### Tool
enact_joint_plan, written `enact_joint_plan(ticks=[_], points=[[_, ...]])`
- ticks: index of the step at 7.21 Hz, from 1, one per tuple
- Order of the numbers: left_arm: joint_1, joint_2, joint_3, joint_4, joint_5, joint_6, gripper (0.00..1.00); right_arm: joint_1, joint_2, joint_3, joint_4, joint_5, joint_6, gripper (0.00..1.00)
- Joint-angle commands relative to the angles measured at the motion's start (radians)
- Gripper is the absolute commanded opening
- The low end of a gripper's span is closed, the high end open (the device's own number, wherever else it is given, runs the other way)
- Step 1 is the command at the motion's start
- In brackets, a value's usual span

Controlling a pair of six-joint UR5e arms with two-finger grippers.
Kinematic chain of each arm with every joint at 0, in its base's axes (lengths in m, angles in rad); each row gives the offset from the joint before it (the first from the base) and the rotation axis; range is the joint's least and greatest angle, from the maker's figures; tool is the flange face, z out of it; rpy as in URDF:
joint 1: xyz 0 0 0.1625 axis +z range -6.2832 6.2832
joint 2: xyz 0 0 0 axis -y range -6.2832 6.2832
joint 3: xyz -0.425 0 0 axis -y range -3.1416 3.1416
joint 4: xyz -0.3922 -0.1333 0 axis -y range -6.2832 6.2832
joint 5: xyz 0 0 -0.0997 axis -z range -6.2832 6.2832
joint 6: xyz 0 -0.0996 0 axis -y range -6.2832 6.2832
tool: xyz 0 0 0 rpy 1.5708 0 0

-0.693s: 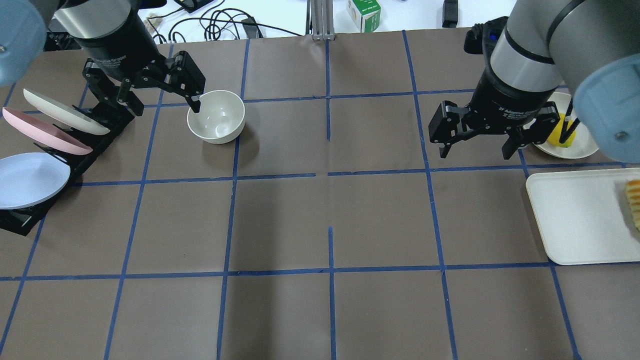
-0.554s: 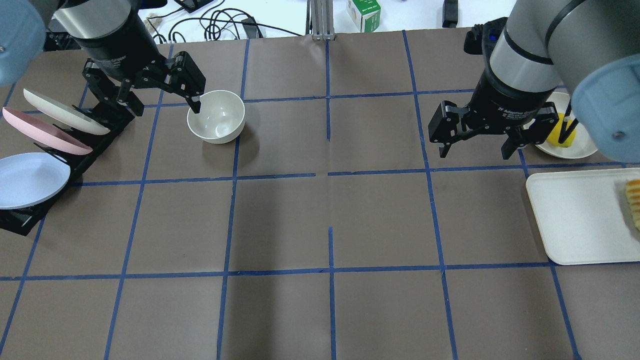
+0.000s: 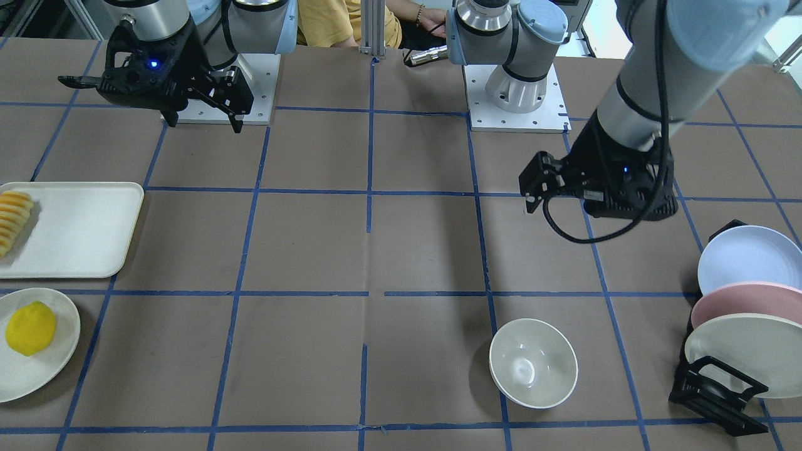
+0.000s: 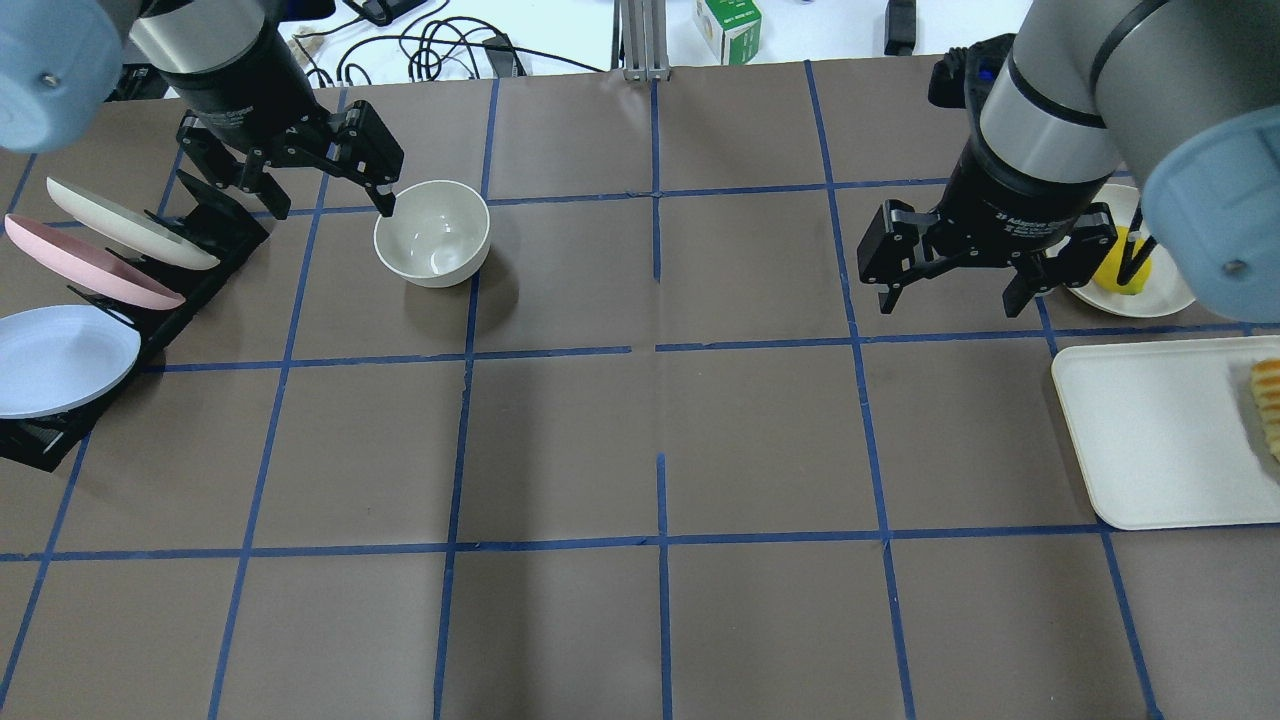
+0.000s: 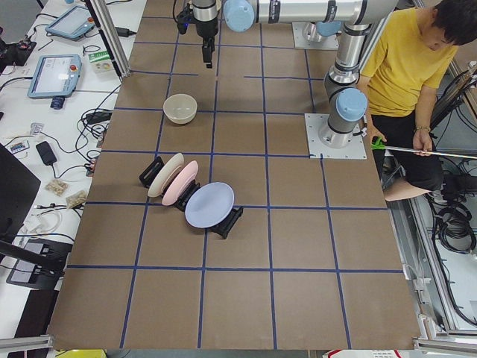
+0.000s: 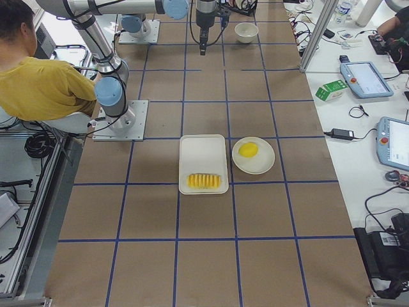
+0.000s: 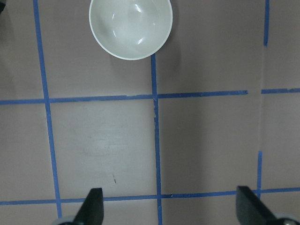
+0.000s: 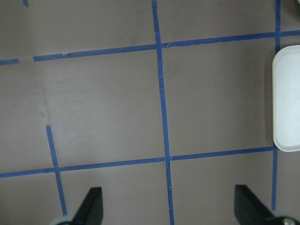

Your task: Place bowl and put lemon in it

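Observation:
The off-white bowl (image 4: 432, 235) stands upright and empty on the table at the far left; it also shows in the front view (image 3: 532, 363) and at the top of the left wrist view (image 7: 131, 28). My left gripper (image 4: 332, 203) is open and empty, raised beside the bowl's left rim, not touching it. The yellow lemon (image 4: 1120, 265) lies on a flat cream plate (image 4: 1165, 297) at the far right, partly hidden by my right arm; it shows whole in the front view (image 3: 30, 327). My right gripper (image 4: 948, 300) is open and empty, hanging left of the plate.
A black rack (image 4: 150, 320) with three upright plates stands at the left edge, close to my left gripper. A white tray (image 4: 1150, 430) with sliced striped food (image 4: 1268, 400) lies at the right edge, in front of the plate. A person sits behind the robot.
My left gripper has moved slightly down and toward the bowl, still open; the bowl stays put. My right gripper has barely moved.

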Motion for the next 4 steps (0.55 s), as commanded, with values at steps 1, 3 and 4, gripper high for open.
enact_joint_plan(ticks=[1,3,4], points=[[0.032,-0.179,0.024,0.205,0.001,0.076,1.00,-0.011,-0.001,0.006,-0.001,-0.010,0.000,1.00],[0.090,-0.310,0.043,0.273,-0.012,0.092,1.00,-0.057,0.005,-0.004,-0.012,0.001,-0.001,1.00],[0.092,-0.357,0.034,0.324,-0.012,0.083,1.00,-0.140,0.024,0.002,-0.012,0.009,-0.017,1.00]])
